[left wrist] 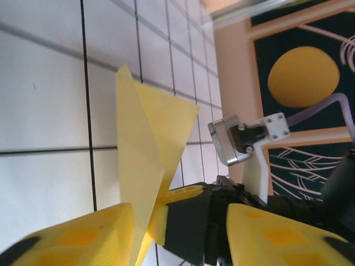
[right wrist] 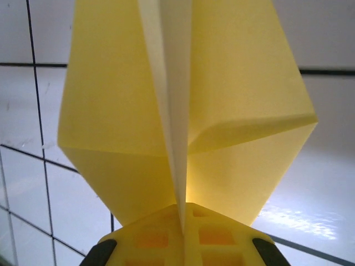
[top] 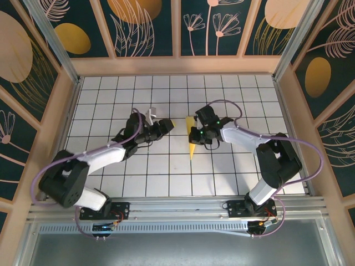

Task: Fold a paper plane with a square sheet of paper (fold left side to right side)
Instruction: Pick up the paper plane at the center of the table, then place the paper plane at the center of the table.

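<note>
The paper plane is a narrow pale-yellow dart held above the middle of the white tiled table, its tip pointing toward the near edge. My right gripper is shut on it. In the right wrist view the yellow fingers pinch the plane's central fold, and the wings spread to both sides. My left gripper is just left of the plane and stands open. In the left wrist view the plane rises beside my left-hand finger, and the other finger stands well apart.
Between my left gripper's fingers, the left wrist view shows the right gripper's black body very close. The tiled table is fenced by a wooden rim and patterned walls. An aluminium rail runs along the near edge.
</note>
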### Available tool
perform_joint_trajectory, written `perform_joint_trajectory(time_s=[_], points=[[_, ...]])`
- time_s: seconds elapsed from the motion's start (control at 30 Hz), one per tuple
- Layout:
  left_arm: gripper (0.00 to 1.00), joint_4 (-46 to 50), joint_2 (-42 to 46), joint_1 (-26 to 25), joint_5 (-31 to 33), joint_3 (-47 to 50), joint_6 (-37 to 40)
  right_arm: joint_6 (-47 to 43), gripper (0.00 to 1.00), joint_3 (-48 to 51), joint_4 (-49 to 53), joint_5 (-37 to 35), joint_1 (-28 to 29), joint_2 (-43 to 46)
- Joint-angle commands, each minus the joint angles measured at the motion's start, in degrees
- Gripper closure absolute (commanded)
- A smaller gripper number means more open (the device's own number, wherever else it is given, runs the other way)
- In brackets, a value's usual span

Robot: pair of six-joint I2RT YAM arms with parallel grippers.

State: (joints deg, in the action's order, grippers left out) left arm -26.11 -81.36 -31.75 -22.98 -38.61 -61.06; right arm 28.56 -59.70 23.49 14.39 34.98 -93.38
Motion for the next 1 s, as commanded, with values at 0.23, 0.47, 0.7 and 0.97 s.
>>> perform_joint_trajectory(time_s=[0.23, 0.47, 0.7, 0.97], points=[[0.43, 17.1, 12.5, 1.2, 10.0, 5.5, 6.2, -5.9, 1.00, -13.9, 14.3, -12.6, -1.6, -12.7], [0.43, 20.0, 15.2, 1.3, 11.9, 7.4, 6.5, -5.7, 1.00, -20.3, 14.9, -12.7, -3.3, -20.4], [0.42, 20.8, 14.7, 1.2, 11.8, 6.9, 7.0, -5.1, 1.00, -21.1, 14.2, -12.6, -3.3, -22.5], [0.43, 20.4, 13.6, 1.2, 11.4, 6.7, 7.2, -5.0, 0.98, -21.4, 13.5, -11.5, -3.3, -20.8]])
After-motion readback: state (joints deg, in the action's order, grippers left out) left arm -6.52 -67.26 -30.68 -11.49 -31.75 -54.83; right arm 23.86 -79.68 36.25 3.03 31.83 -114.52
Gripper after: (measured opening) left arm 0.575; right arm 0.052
